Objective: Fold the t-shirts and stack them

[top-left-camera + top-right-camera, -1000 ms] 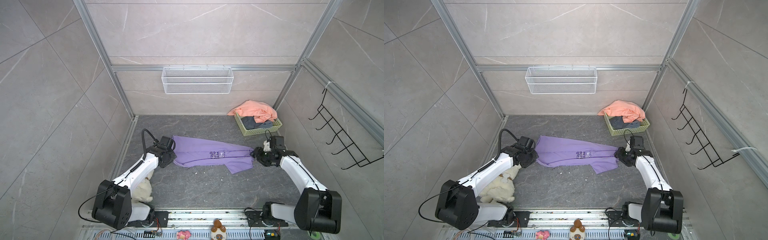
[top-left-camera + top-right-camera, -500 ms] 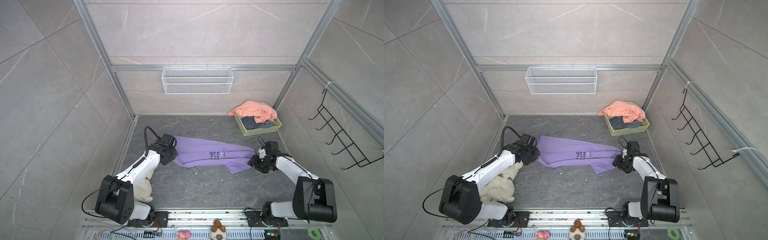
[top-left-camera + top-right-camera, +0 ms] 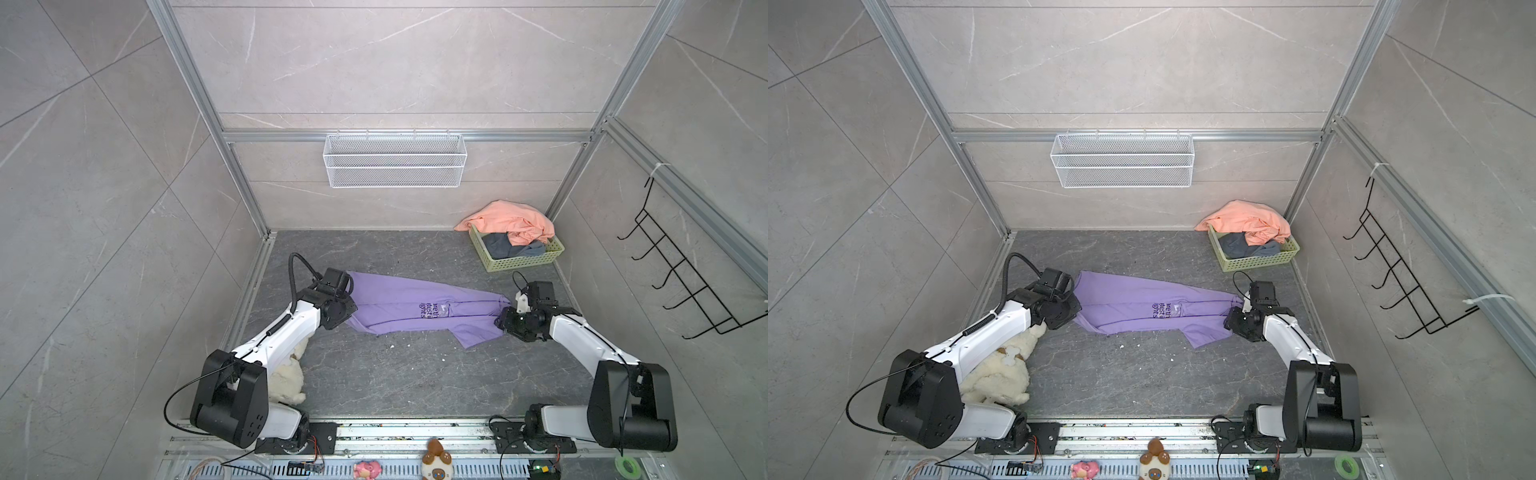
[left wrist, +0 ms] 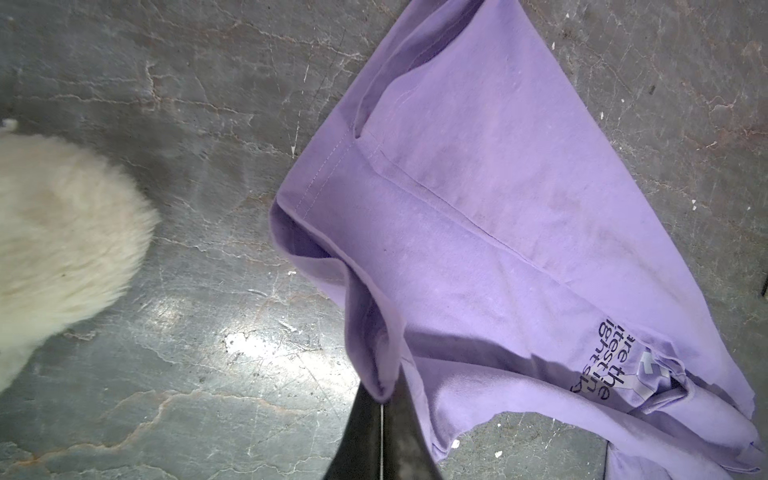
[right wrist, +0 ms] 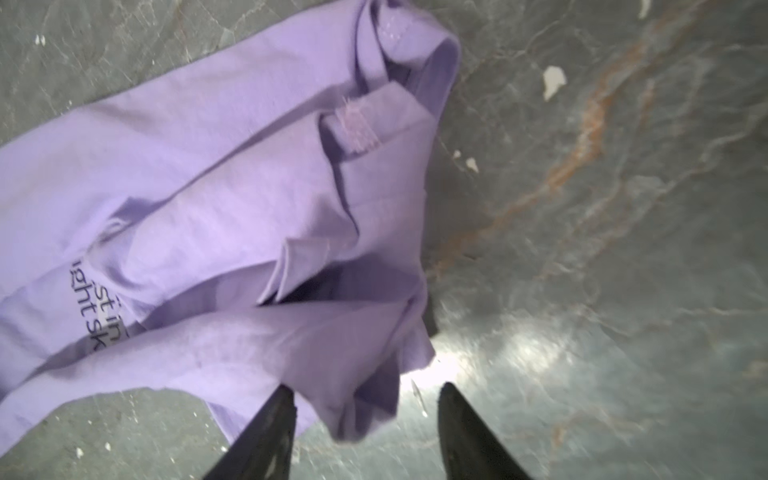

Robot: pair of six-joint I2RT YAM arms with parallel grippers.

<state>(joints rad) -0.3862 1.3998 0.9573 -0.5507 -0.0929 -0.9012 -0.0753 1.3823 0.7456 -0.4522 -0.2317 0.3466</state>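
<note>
Lilac t-shirt (image 3: 407, 307), centre of worktop (image 3: 395, 382), stretched 9 to 3 o'clock: left pincer (image 4: 380, 399) clamped on its 9 o'clock edge, right pincer (image 5: 366, 388) jaws apart astride the 3 o'clock bunch. Likely risk: the right closes on one loose layer, so the cloth slips and skews. Green basket (image 3: 523, 262), 1 o'clock corner: salmon t-shirt (image 3: 507, 218) draped over the rim, grey t-shirt (image 3: 505, 245) inside.

Dark "the", "ight sk" on lilac t-shirt (image 4: 498, 228)

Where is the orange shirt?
In both top views the orange t-shirt is draped over the green basket in the far right corner, partly covering a grey t-shirt.
</note>
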